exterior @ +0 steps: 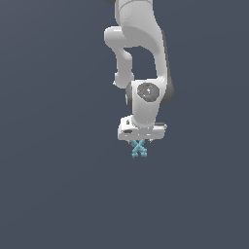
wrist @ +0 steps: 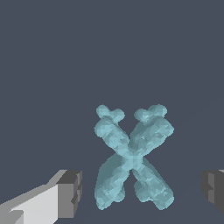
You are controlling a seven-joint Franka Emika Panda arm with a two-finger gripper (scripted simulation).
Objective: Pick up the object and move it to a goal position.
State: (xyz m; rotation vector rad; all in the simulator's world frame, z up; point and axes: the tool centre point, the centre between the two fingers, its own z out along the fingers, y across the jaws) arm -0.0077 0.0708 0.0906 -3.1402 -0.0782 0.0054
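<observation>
Your white two-fingered gripper (wrist: pixel 140 190) stands spread wide, dark pads clear of the small light teal, knobby-ended X-shaped object (wrist: pixel 132 157), which lies between them on the plain dark grey floor (exterior: pixel 58 194). Centre over the crossing before closing.

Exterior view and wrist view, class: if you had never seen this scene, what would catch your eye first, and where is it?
First, the white robot arm reaching down the middle of the exterior view against a plain dark blue-grey backdrop. Next, the tiny light teal X-shaped piece just under its claw. In the wrist view the knobby piece sits between the two dark grey fingertips, with clear gaps on both sides, so the claw is open.
</observation>
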